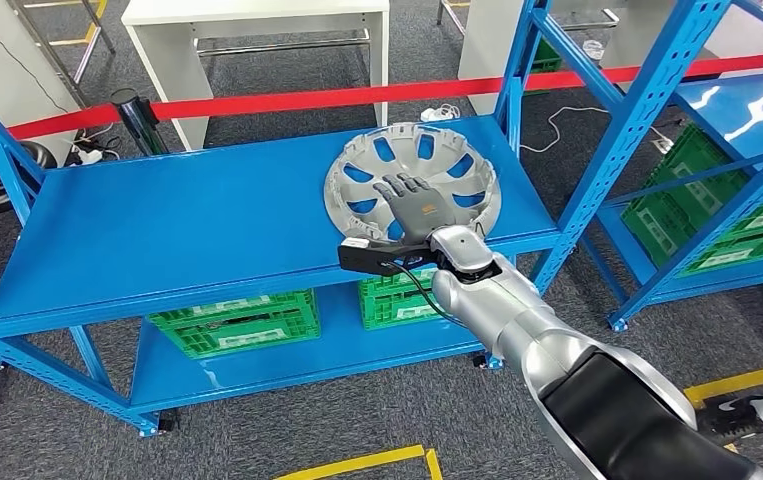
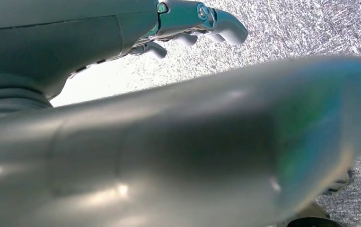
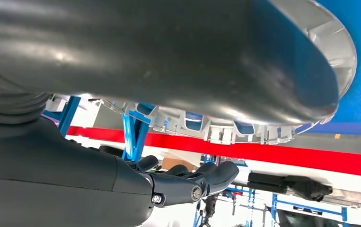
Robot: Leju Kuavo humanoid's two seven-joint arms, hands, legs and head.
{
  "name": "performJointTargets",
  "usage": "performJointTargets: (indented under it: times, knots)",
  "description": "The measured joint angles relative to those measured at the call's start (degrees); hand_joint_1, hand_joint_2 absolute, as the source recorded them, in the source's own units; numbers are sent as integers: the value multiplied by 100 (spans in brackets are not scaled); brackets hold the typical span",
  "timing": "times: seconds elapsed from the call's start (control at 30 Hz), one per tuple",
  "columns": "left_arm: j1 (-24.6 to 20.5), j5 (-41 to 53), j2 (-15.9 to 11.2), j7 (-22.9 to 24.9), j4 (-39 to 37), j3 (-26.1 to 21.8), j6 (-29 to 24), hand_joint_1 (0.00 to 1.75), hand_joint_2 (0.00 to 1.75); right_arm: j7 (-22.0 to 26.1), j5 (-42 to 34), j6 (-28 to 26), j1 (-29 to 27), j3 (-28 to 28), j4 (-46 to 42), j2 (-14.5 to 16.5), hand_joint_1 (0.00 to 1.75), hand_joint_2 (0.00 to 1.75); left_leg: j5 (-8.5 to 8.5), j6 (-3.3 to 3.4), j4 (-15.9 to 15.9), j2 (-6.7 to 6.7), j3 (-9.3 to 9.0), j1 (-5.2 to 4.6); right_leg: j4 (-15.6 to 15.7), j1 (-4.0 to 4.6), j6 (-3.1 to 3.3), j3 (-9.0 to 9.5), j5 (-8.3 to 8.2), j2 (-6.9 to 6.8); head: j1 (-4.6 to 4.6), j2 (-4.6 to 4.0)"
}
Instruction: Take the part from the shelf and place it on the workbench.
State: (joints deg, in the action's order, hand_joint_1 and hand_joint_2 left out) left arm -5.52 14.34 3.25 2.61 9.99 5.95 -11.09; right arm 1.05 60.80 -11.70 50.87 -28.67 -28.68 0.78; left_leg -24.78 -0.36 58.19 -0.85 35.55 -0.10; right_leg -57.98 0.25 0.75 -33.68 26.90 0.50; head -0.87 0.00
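The part is a silver hubcap [image 1: 457, 160] lying flat at the right end of the blue shelf's top deck [image 1: 187, 225]. My right hand [image 1: 412, 205] reaches out over its near half, palm down and fingers spread, holding nothing. In the right wrist view the hubcap's ribbed rim [image 3: 330, 42] shows just beyond the thick thumb, while the dark fingers [image 3: 206, 177] stand apart from it. Whether the palm touches the hubcap I cannot tell. My left hand [image 2: 188, 21] hangs over the grey carpet, its fingers loosely bent around nothing.
Red barrier tape [image 1: 307, 98] runs behind the shelf. Green crates [image 1: 237, 320] sit on the lower deck. A second blue shelf [image 1: 657, 100] with green crates [image 1: 727, 215] stands to the right. A white table [image 1: 257, 30] is behind. A person's shoe [image 1: 747, 410] is at lower right.
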Motion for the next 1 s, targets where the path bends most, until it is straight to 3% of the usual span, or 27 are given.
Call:
performJointTargets:
  times: [0.5, 0.73, 0.83, 0.9, 1.0]
  knots:
    - [1, 74, 3, 75, 0, 0, 13, 0, 0, -342, -26, -74, -383, -62, -125, -50, 0, 0, 5, -8, 0, 4, -15, 9, -3, 3, 1, 10, 0, 0, 1, 0]
    - [-8, 85, -4, 48, 0, 0, 33, 0, 0, -372, -19, -40, -441, -106, -150, -65, 0, 0, -21, 33, 30, 4, -12, -31, 4, -21, -45, 18, -3, 0, 2, 0]
    - [-6, 95, -14, 61, 2, 0, 36, 0, 0, -378, -20, -45, -457, -109, -156, -80, 0, 0, -18, 83, -8, 15, -38, -19, 8, -32, -94, 28, 10, 0, 3, 0]
    - [-5, 102, -17, 69, 5, 0, 39, 0, 0, -378, -21, -51, -461, -111, -166, -101, 0, 0, 1, 134, -74, 37, -89, 20, -205, -30, -137, -66, 139, -6, -11, 0]
    - [-6, 104, -20, 74, 7, 0, 40, 0, 0, -374, -21, -45, -506, -115, -170, -126, 0, 0, -11, 169, -87, 55, -114, 36, -1290, -59, -195, -631, 612, -12, -27, 0]
